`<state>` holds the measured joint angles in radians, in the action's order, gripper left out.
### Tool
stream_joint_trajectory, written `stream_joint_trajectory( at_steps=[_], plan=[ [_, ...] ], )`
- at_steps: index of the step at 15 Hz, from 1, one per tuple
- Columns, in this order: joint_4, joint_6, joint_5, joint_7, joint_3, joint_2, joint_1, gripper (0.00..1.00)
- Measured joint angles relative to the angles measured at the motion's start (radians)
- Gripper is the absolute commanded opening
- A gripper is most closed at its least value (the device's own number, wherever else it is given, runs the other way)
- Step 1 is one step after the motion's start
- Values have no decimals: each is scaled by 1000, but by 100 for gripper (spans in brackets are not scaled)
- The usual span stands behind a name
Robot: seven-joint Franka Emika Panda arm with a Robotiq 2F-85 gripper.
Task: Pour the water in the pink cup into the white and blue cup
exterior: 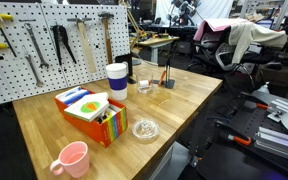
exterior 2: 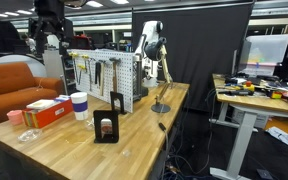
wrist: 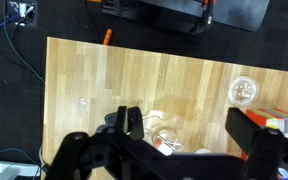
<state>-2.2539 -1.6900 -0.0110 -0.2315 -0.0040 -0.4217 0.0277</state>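
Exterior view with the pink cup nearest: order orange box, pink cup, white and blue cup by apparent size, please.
orange box
pink cup, though nearness to the camera enlarges it
white and blue cup

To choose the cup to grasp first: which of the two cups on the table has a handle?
The pink cup, the shorter one, has a loop handle; the taller white and blue cup has none.

Wooden table (exterior: 189, 95), pink cup (exterior: 72, 158) near its front edge, white and blue cup (exterior: 116, 80) behind orange box (exterior: 92, 112), glass dish (exterior: 145, 129) beside box, pegboard (exterior: 44, 40) behind.
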Motion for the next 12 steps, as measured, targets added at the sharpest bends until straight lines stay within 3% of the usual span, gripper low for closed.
stream_joint_trajectory(
  at_steps=[5, 12],
  plan=[
    [-5, -61, 0, -21, 0, 0, 1, 100],
    [-11, -86, 0, -211, -16, 2, 15, 100]
  ],
)
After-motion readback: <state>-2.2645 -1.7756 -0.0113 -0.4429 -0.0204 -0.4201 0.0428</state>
